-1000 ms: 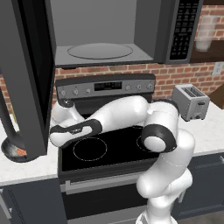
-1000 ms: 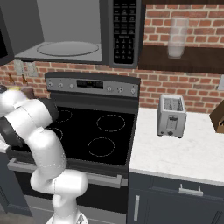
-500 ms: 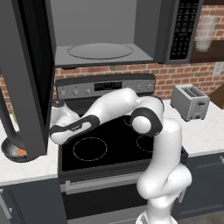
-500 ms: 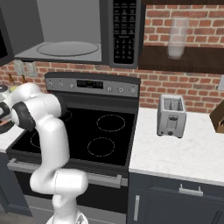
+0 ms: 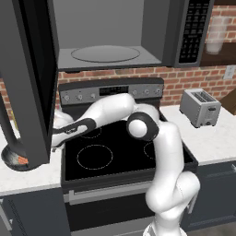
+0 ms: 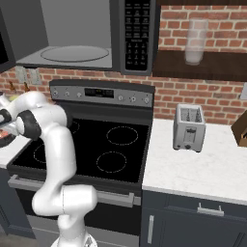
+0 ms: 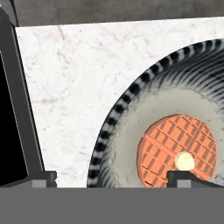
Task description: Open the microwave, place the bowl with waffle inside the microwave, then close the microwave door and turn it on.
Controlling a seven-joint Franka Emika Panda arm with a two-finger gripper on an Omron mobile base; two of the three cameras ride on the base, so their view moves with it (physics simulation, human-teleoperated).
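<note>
Hovering over the bowl (image 7: 192, 74) with the claw (image 7: 114, 179) spread wide, pinching nothing. Straddling the bowl's near side in the hand view, with one fingertip (image 7: 41, 178) before the white marble desk (image 7: 70, 87) and the other before the edge of the waffle (image 7: 175, 140). Cannot tell whether touching the bowl or just above it.

Inside the bowl, flat on the pale inner ring, the orange-red waffle with its grid pattern and a pale dab near the middle. Around that ring, dark streaked walls up to a striped rim. Under the bowl, bare marble; just beside it, the dark edge of the stove (image 7: 17, 109).

Seen from the left base view: reaching low and left across the stove top (image 5: 120, 147), with the hand tucked behind the microwave door (image 5: 27, 78), swung fully open and hanging in front of the desk's left end. Peeking out under the door's lower edge, part of the bowl (image 5: 10, 159) with a sliver of orange waffle (image 5: 20, 160).

Farther back and higher, the microwave (image 5: 156, 27), open, with a grey cavity, a round glass turntable (image 5: 105, 54) lying bare and a keypad strip (image 5: 193, 30) on the right. Off to the right on the desk, well apart from the bowl, a silver toaster (image 6: 189, 128). Beyond it, against the brick wall, a dark shelf (image 6: 212, 65) carrying a clear glass (image 6: 195, 41).
</note>
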